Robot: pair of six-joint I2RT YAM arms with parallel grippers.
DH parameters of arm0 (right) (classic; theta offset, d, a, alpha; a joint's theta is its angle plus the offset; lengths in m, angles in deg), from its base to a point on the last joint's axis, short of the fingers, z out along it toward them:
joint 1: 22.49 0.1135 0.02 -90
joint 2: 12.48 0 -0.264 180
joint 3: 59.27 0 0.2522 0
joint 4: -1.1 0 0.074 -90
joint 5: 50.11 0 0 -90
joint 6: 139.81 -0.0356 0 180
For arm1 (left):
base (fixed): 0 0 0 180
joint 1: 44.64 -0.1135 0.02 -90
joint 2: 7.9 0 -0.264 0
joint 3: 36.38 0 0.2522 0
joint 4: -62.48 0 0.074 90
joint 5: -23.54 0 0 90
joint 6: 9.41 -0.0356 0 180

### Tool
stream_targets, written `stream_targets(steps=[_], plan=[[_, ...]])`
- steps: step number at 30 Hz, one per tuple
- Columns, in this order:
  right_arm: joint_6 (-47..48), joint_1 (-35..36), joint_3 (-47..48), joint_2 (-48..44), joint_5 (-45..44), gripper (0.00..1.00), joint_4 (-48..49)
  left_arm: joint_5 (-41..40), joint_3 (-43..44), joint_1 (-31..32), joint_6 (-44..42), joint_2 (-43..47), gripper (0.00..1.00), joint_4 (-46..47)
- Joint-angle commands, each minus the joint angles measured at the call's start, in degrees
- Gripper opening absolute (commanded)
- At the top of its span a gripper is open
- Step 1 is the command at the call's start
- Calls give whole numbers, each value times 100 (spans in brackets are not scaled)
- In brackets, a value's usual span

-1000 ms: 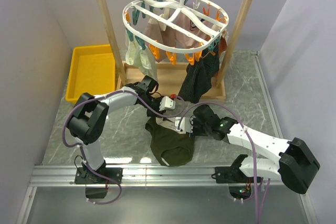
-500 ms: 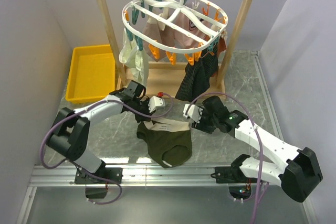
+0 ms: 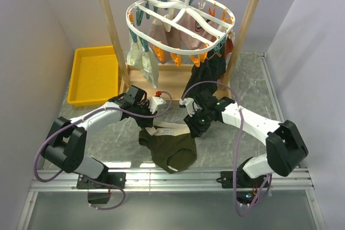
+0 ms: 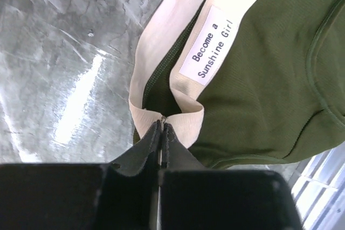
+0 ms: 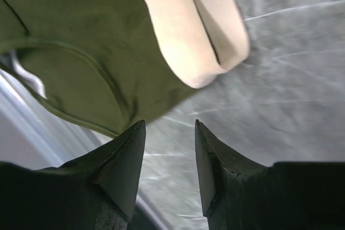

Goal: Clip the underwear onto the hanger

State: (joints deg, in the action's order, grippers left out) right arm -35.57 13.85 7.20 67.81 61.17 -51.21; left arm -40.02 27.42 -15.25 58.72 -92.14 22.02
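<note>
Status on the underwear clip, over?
Left gripper shut on underwear waistband corner. Right gripper open, empty, beside other corner. Hanger unreached; garments already hang there.

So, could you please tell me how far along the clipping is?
Done: the left gripper is shut on a corner of the waistband. In hand: the right gripper hangs open by its other end, gripping nothing, and most of the underwear lies on the table. Left: raise it to the hanger and clip it on; no clip holds it yet.
</note>
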Motion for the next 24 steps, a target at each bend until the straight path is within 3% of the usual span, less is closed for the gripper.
stream_targets(steps=[1,5,11,20,24], plan=[[-1035,-4,336,240,360,49,172,63,-38,-21,411,233,8,191],[-1406,-65,363,601,360,49,303,247,-12,-213,429,251,27,78],[-1898,-109,328,847,-44,49,646,801,251,-846,157,233,42,-423],[-2101,-136,433,1129,-54,44,866,1232,401,-1075,-467,23,50,-714],[-2013,-197,425,1138,-10,30,884,1364,463,-1075,-940,-205,51,-714]])
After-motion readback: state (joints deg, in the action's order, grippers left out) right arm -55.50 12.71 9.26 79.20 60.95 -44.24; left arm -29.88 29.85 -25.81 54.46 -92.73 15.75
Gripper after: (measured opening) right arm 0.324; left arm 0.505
